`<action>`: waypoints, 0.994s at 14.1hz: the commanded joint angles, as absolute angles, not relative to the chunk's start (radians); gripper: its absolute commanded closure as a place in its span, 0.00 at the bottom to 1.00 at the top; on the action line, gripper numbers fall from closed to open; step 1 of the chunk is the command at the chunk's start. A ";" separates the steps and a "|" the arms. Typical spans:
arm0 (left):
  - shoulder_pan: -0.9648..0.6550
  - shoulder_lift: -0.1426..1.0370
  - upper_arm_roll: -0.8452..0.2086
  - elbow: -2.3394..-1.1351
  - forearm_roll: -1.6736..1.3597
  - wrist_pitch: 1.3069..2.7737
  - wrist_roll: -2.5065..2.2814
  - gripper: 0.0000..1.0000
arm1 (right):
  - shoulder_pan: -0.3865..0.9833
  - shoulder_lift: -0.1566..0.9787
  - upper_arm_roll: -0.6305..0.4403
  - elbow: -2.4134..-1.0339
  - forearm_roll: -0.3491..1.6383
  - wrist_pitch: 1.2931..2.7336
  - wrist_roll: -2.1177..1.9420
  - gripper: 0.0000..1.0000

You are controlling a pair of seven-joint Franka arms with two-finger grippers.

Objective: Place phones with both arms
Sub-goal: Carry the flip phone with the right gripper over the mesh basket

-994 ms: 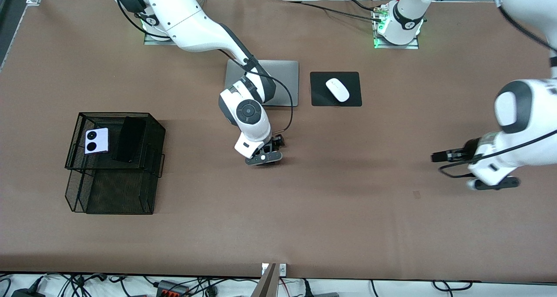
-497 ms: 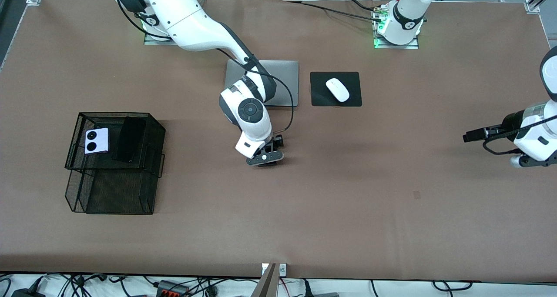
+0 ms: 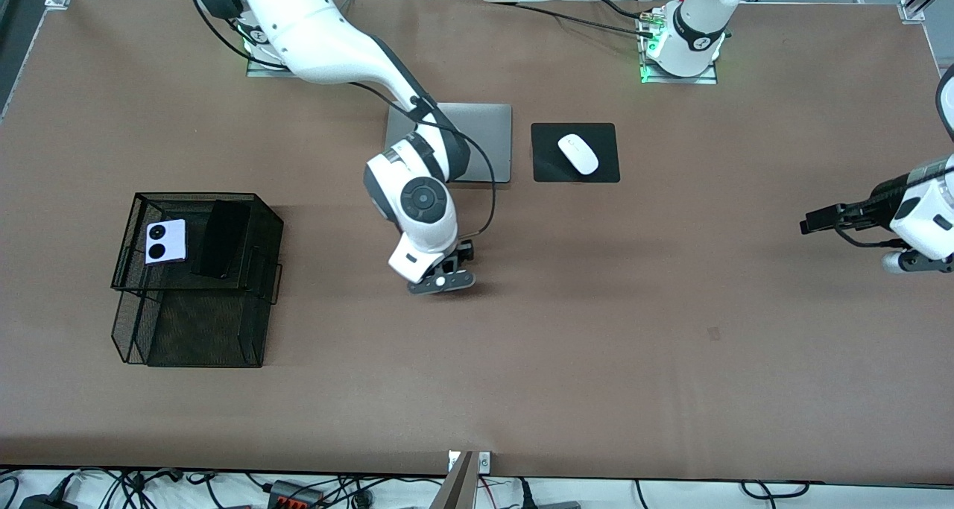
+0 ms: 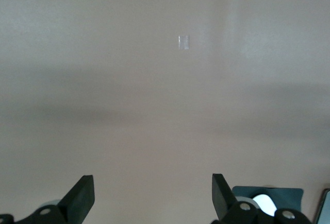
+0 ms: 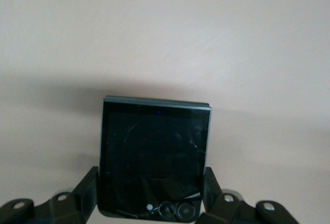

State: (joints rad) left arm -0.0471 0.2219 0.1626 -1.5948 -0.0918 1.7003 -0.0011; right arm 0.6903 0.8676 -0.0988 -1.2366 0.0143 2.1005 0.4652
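In the right wrist view my right gripper (image 5: 152, 183) is shut on a small squarish black phone (image 5: 154, 147), one finger on each of its side edges. Its dark glass face shows, with two lenses near the jaws. In the front view this gripper (image 3: 440, 279) is at the middle of the table, and the hand hides the phone. A lavender phone (image 3: 165, 241) with two black circles and a long black phone (image 3: 221, 238) lie side by side on the top tier of the mesh rack (image 3: 197, 323). My left gripper (image 3: 913, 261) hangs open over bare table at its arm's end, its fingers (image 4: 82, 195) holding nothing.
A silver laptop (image 3: 488, 133) lies closed near the robots' bases. Beside it a white mouse (image 3: 578, 153) sits on a black pad (image 3: 551, 168). The rack stands toward the right arm's end of the table. A small mark (image 3: 714, 334) shows on the brown cover.
My right gripper has shut on the small black phone and shifted a little toward the front camera. The left arm has swung outward toward its own end of the table.
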 commanded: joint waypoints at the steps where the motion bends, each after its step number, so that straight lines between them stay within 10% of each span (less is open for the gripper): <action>1: 0.011 0.140 0.037 -1.629 0.023 1.671 -0.127 0.00 | 0.664 0.828 -0.164 -1.177 0.003 1.984 0.460 0.70; 14: 0.054 0.118 0.071 -1.638 0.026 1.625 0.203 0.00 | 0.238 0.753 -0.233 -1.212 0.018 1.865 -0.149 0.70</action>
State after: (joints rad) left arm 0.0578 0.1374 0.0775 -1.6259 0.0241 1.6414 0.1862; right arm 0.2820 0.7650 -0.2526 -1.1947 0.0151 1.8662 -0.1046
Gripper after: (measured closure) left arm 0.000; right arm 0.181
